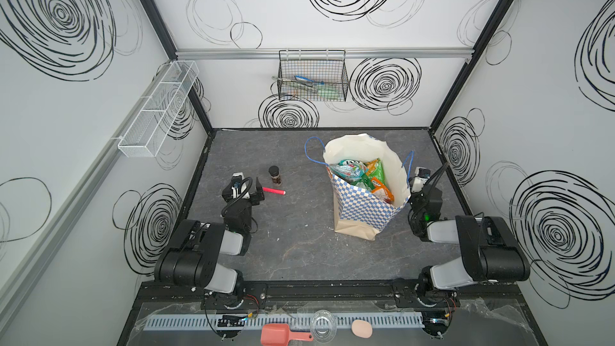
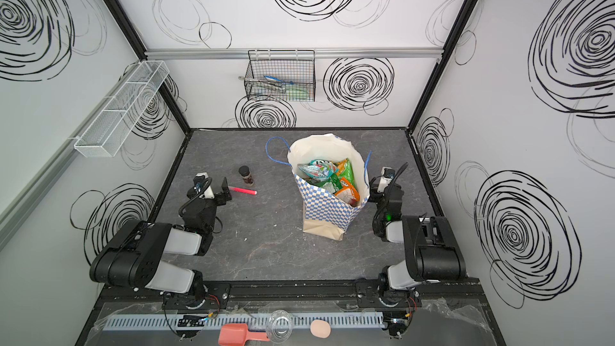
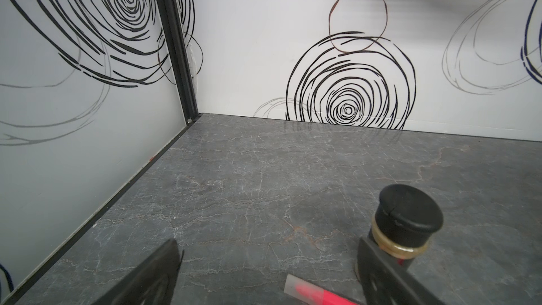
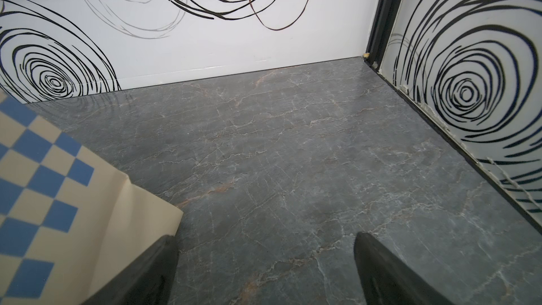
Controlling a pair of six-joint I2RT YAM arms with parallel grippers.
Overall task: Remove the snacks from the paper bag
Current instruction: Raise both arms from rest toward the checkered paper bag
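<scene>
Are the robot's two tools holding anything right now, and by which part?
Nothing is held. The left tool and right tool both stand open and empty; the snacks lie in the paper bag.

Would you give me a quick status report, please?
Left gripper, right gripper open, empty. Snacks inside standing paper bag. Jar, marker beside left gripper.

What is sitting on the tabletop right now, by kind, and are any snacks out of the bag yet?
Paper bag: 1
Brown jar: 1
Pink marker: 1
Snacks out of the bag: 0 (all those visible are inside it and overlap too much to count)
Total on the tabletop: 3
</scene>
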